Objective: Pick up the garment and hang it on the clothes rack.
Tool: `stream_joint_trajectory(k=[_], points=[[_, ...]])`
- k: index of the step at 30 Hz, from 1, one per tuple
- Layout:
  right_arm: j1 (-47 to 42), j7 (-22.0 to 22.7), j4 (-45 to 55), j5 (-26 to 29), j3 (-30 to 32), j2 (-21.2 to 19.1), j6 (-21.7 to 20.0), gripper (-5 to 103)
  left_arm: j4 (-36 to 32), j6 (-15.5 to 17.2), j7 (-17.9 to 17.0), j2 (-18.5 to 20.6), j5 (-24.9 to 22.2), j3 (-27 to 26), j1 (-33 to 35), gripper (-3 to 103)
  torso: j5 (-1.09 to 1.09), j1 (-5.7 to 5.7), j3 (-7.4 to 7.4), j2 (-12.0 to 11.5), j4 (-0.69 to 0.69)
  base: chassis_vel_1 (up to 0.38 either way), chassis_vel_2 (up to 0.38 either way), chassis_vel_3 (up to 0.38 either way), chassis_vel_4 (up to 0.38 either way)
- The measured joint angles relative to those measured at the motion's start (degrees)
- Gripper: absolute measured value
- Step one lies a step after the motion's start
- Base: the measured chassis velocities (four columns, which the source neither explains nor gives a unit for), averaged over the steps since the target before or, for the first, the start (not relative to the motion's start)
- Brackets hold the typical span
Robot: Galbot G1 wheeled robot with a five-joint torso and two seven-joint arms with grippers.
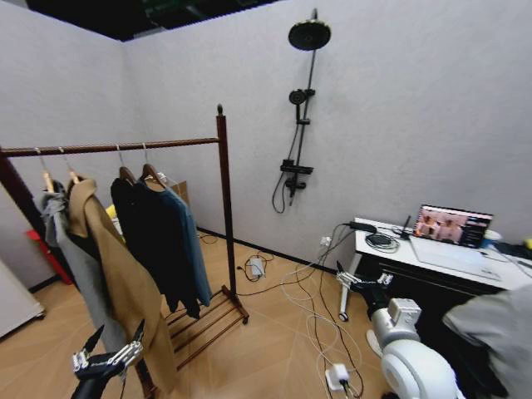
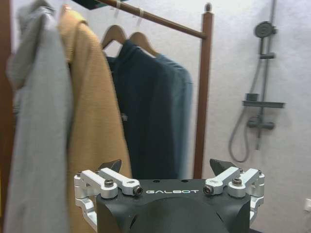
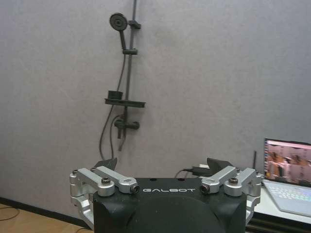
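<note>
The teal garment hangs on a wooden hanger at the right end of the clothes rack, beside a black garment. In the left wrist view the garment is straight ahead, well beyond my left gripper, which is open and holds nothing. From the head view, the left gripper is low in front of the tan coat. My right gripper is open and empty too, off to the right near the desk; in its own view the right gripper faces the wall.
A grey garment hangs at the rack's left. A black shower-head pole is fixed to the back wall. A white desk with an open laptop stands right. Cables and a power strip lie on the wooden floor.
</note>
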Motion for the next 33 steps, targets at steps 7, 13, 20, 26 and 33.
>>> stream_joint_trajectory(k=[7, 13, 20, 26, 33], points=[[-0.2, -0.1, -0.4, 0.0, 0.1, 0.2, 0.5, 100, 0.0, 0.0, 0.0, 0.0, 0.0, 0.0, 0.0, 100, 0.01, 0.0, 0.0, 0.0, -0.02, 0.006, -0.256, -0.255, -0.001], [-0.4, -0.2, -0.5, -0.1, 0.1, 0.4, 0.7, 100, 0.0, 0.0, 0.0, 0.0, 0.0, 0.0, 0.0, 100, 0.01, 0.01, 0.0, 0.0, 0.0, 0.01, -0.251, -0.255, 0.013], [-0.6, -0.3, -0.5, -0.1, 0.2, 0.6, 1.1, 100, 0.0, 0.0, 0.0, 0.0, 0.0, 0.0, 0.0, 100, 0.01, 0.0, 0.0, 0.0, 0.0, -0.013, -0.261, -0.246, 0.001], [-0.8, -0.5, -0.7, -0.3, 0.3, 0.8, 1.3, 100, 0.0, 0.0, 0.0, 0.0, 0.0, 0.0, 0.0, 100, -0.02, 0.0, 0.0, 0.0, 0.0, 0.003, -0.254, -0.255, 0.002], [-0.8, -0.6, -0.8, -0.3, 0.3, 0.9, 1.3, 100, 0.0, 0.0, 0.0, 0.0, 0.0, 0.0, 0.0, 100, -0.01, 0.0, 0.0, 0.0, -0.01, -0.002, -0.255, -0.263, 0.009]])
